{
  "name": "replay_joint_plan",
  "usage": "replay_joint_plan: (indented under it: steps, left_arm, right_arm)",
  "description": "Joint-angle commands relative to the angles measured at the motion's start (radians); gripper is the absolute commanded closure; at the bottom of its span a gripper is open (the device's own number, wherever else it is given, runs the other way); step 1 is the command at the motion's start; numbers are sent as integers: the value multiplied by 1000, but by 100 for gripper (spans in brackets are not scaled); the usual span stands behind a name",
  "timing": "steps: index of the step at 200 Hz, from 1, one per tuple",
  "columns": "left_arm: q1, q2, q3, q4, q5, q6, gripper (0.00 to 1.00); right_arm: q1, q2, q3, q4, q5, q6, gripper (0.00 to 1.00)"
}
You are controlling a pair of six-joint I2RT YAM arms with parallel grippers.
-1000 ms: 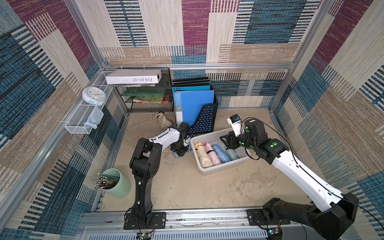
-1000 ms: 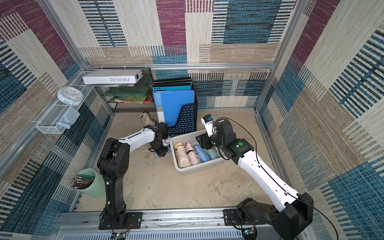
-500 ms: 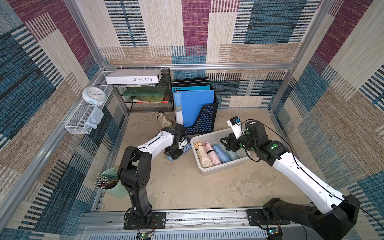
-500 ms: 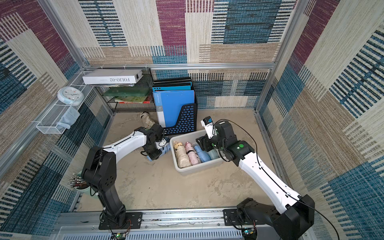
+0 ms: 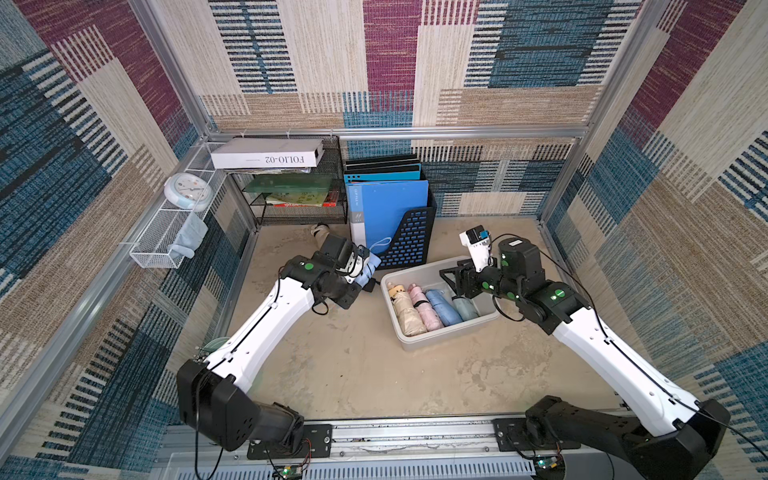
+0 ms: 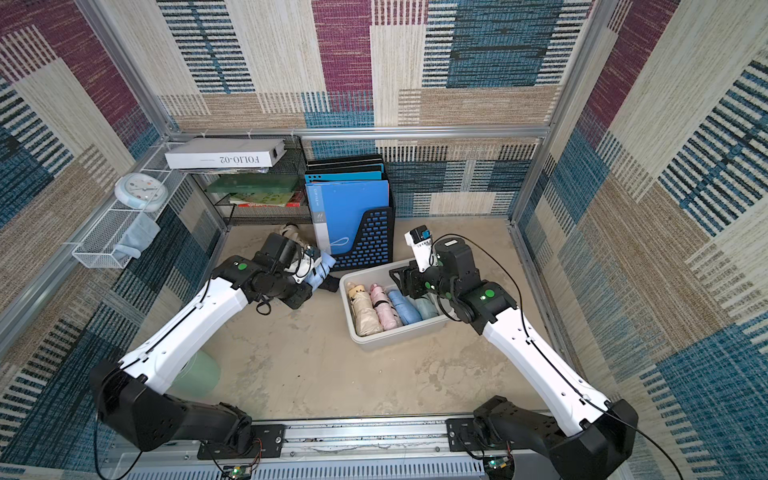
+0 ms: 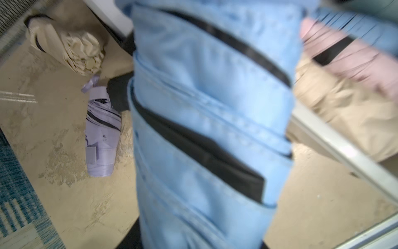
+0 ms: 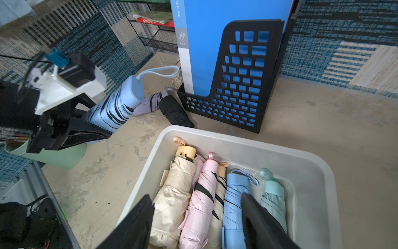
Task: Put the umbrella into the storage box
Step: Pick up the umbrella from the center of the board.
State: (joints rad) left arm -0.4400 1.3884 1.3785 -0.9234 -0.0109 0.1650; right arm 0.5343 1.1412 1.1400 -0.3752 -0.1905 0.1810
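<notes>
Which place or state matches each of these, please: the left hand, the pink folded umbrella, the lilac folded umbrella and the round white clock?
1 left hand
2 pink folded umbrella
3 lilac folded umbrella
4 round white clock

A in white wire mesh basket
B lying on sandy floor
C gripping a light blue folded umbrella
D in grey-white plastic storage box

Pairs: 1-C, 2-D, 3-B, 4-A

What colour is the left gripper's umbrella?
The umbrella is light blue with black streaks; best in right wrist view.
</notes>
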Motion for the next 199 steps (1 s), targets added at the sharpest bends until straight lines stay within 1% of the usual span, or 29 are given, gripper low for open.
replay_joint_plan:
  steps: [1,17,40,56,82,126,169,199]
  left_arm:
    - [-8,-54,12,136,99,-153,69]
    - [-41,-95,-7,227,117,-201,69]
    - [-113,-145,-63,381,77,-232,69]
    - [-148,-163,-97,466,44,-256,69]
    - [-197,-179,-136,557,-1,-277,69]
    - [-239,-163,-161,608,-24,-306,69]
    - [-264,-155,-177,627,-55,-328,69]
    - [-272,-159,-183,641,-73,-335,69]
  right_arm:
    - [1,12,26,68,-65,66,31]
    - [1,22,32,110,-103,126,30]
    - [22,38,32,202,-142,244,30]
    - [56,48,43,263,-132,289,29]
    - [99,74,55,316,-110,336,29]
    - [162,126,59,366,-98,369,27]
    - [193,182,73,429,-98,406,27]
    - [201,228,98,435,-66,414,30]
